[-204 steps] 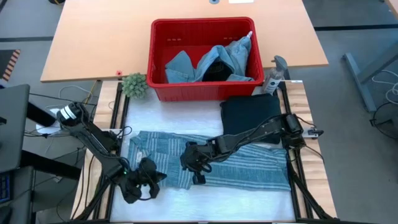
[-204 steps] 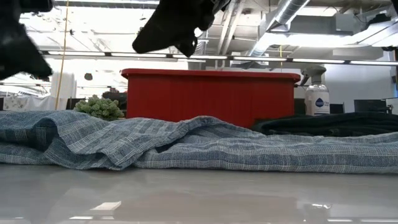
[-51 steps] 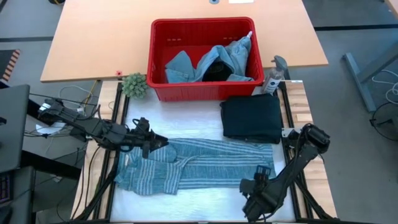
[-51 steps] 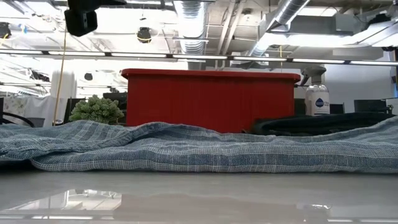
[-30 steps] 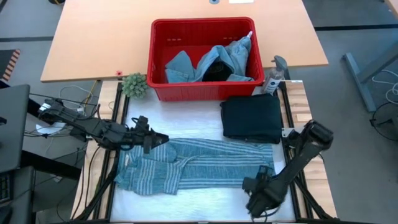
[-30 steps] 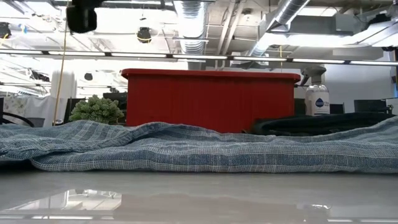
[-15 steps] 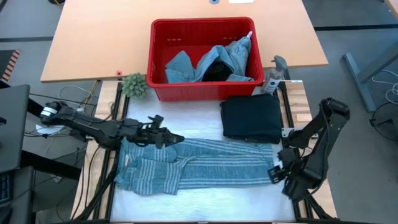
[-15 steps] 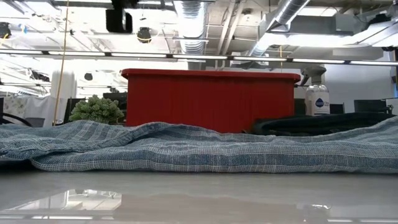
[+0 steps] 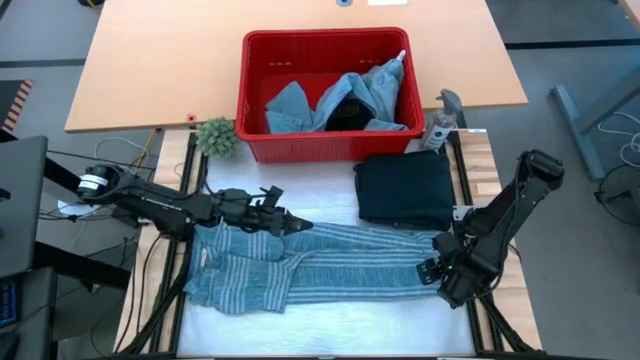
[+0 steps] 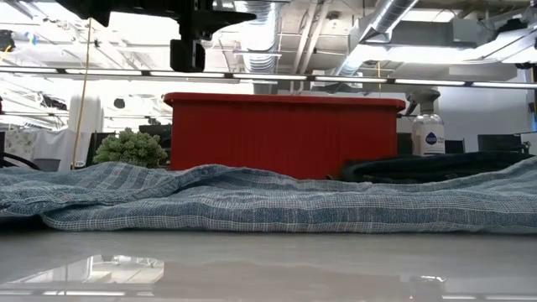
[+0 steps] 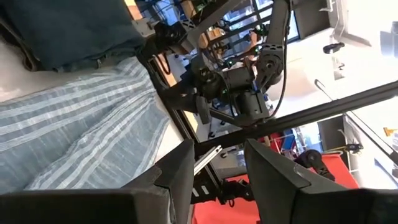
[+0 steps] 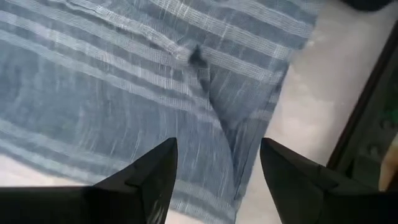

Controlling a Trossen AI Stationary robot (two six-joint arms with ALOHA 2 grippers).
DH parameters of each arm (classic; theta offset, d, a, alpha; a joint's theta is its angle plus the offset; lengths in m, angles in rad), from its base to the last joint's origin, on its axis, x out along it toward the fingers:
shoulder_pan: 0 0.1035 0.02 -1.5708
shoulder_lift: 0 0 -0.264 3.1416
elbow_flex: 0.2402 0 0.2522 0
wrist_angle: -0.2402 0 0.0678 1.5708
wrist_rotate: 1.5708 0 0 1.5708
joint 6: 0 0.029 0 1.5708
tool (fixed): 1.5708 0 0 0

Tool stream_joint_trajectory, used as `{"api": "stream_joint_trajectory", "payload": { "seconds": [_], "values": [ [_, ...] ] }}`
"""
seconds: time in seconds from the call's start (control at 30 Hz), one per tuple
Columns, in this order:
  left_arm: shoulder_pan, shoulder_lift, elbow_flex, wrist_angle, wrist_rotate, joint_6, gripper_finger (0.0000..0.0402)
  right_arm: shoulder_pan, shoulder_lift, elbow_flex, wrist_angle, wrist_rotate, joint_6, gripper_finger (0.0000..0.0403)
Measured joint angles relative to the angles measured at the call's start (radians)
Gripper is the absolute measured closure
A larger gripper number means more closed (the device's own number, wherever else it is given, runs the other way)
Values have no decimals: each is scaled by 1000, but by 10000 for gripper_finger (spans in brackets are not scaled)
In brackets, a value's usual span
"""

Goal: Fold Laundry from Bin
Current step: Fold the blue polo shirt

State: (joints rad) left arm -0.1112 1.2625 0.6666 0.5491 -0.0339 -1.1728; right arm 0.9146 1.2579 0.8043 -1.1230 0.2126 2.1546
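Striped cloth (image 9: 320, 262) lies released as the left gripper (image 9: 292, 224) slides right, the right gripper (image 9: 432, 268) returns to its right end, both jaws open, empty, suggesting a regrasp.

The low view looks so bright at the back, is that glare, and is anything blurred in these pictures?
Low view: ceiling lights wash the room out white behind the red bin, and the glossy table mirrors that glow. Right wrist view: the striped cloth looks soft, its weave smeared. High view: evenly lit, with little shadow.

Left pincer (image 9: 297, 224) mid-table, fingers parted, empty; right pincer (image 9: 428, 270) low, fingers spread wide.
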Motion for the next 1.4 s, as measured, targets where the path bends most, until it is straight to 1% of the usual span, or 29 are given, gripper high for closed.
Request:
{"api": "stream_joint_trajectory", "payload": {
  "seconds": [0.13, 0.27, 0.4, 0.5, 0.6, 0.7, 0.8, 0.9, 1.0, 1.13, 1.4],
  "values": [
    [1, 0, 1, -2, 3, 2, 271, -45, 18, -34, 45, -20, -93, 147],
    [1, -1, 1, -4, 4, 6, 271, -104, 34, -45, 20, -86, -181, 147],
    [1, -1, 1, -5, 4, 9, 271, -159, 34, -45, 23, -90, -201, 142],
    [1, -1, 1, -5, 4, 16, 271, -187, 38, -45, 24, -93, -224, 123],
    [1, -1, 1, -5, 4, 23, 271, -209, 39, -45, 15, -114, -227, 93],
    [1, -1, 1, -6, 4, 31, 271, -236, 39, -45, 7, -163, -235, 60],
    [1, -1, 1, -7, 4, 31, 271, -254, 39, -45, 10, -166, -252, 37],
    [1, -1, 1, -8, 4, 27, 271, -273, 39, -45, 9, -168, -247, 30],
    [1, -1, 1, -8, 11, 27, 271, -297, 39, -60, 17, -204, -210, 31],
    [1, -2, 1, -8, 12, 27, 271, -322, 40, -117, 98, -274, -151, 33],
    [1, -2, 1, -14, 12, 31, 271, -369, 37, -218, 236, -351, -33, 33]
  ]
}}
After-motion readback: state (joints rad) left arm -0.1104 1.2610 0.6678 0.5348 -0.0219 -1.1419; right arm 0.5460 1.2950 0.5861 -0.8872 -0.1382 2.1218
